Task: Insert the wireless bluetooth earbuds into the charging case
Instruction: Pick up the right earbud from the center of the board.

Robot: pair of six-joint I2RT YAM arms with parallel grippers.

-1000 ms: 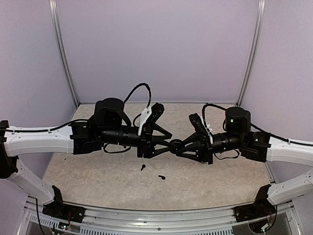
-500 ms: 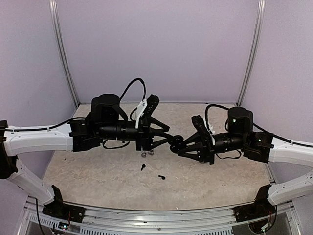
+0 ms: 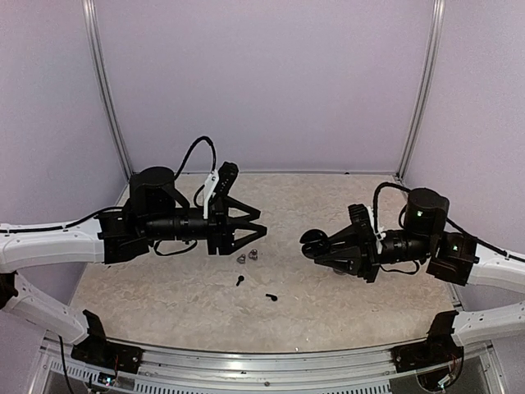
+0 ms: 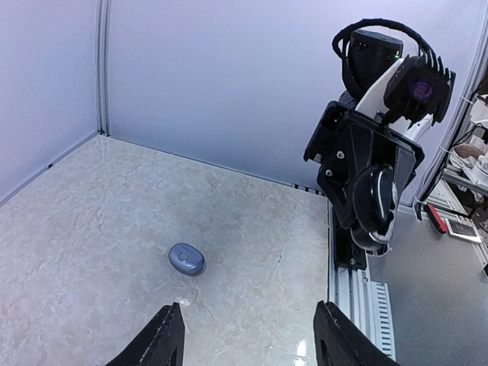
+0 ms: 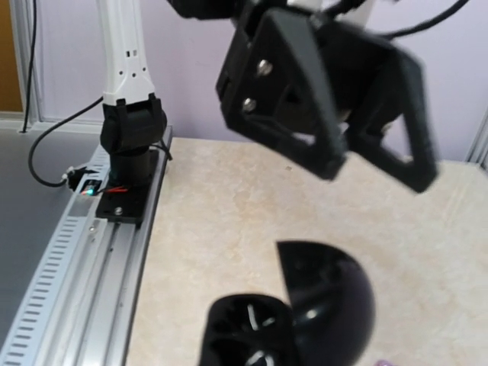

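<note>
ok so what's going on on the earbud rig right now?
The right gripper is shut on the black round charging case, whose lid is open. The left gripper is open and empty, just above the silvery earbuds in the top view. The black earbuds lie nearer the bases. All four are loose on the table, so none is in the case yet.

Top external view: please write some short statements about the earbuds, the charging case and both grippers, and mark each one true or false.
1. The right gripper holds the black charging case. True.
2. The left gripper is shut on an earbud. False: it is open and empty.
3. Two black earbuds lie on the table. True.
4. The silvery-grey earbuds sit inside the case. False: they lie on the table, close to the left gripper.
</note>
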